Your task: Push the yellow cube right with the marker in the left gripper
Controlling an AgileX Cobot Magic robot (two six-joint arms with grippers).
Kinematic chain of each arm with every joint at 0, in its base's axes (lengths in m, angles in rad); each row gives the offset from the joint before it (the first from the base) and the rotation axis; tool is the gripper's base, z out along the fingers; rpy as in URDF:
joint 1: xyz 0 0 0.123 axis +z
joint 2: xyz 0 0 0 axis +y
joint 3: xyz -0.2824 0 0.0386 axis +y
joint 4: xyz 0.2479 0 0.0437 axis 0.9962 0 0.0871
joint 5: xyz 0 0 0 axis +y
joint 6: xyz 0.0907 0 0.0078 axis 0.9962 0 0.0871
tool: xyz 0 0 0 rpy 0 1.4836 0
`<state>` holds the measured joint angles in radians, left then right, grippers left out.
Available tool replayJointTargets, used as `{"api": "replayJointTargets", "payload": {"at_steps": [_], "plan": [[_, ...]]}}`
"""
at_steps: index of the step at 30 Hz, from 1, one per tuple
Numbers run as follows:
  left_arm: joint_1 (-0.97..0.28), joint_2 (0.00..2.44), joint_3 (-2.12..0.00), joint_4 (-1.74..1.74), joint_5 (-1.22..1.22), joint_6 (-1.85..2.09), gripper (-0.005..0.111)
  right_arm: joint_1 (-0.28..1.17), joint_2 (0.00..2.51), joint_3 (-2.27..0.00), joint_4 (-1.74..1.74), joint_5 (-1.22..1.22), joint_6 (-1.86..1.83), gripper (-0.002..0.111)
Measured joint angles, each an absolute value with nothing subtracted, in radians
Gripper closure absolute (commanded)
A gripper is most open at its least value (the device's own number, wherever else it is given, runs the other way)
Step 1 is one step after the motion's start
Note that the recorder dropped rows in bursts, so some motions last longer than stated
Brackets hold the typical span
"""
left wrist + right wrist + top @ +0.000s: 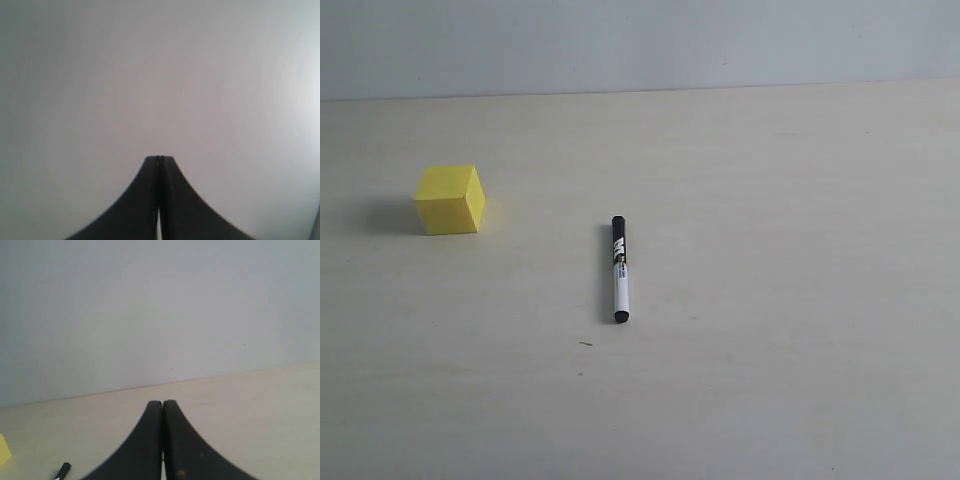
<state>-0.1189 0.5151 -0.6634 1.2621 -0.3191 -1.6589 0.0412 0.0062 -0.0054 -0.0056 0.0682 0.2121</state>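
The yellow cube [450, 199] rests on the pale table at the left of the exterior view. The marker [618, 268] lies flat near the middle, black cap pointing away, free of any gripper. Neither arm shows in the exterior view. My left gripper [159, 158] is shut with nothing between its tips and faces only a blank grey wall. My right gripper [162, 402] is also shut and empty; past it, the marker's black end [63, 471] and a corner of the yellow cube [4, 450] peek in at the frame's edge.
The pale wooden table [770, 300] stretches across the exterior view and meets a grey wall [640, 45] at the back. Nothing else stands on it.
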Motion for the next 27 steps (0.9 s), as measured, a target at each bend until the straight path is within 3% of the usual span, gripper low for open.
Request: {"api": "replayJointTargets", "payload": {"at_steps": [5, 13, 18, 27], "plan": [[-0.119, 0.696, -0.774, 1.673, -0.423, -1.845, 0.107, 0.041, 0.006, -0.005, -0.006, 0.068, 0.212, 0.108], [-0.119, 0.767, -0.794, 1.744, -0.508, -1.470, 0.107, 0.041, 0.006, -0.005, -0.006, 0.068, 0.212, 0.108], [-0.119, 0.767, -0.796, 1.754, -0.274, -1.355, 0.107, 0.041, 0.006, -0.005, -0.006, 0.068, 0.212, 0.108], [-0.119, 0.804, -0.721, 1.617, 0.392, -0.909, 0.107, 0.041, 0.006, -0.005, -0.006, 0.068, 0.212, 0.108]]}}
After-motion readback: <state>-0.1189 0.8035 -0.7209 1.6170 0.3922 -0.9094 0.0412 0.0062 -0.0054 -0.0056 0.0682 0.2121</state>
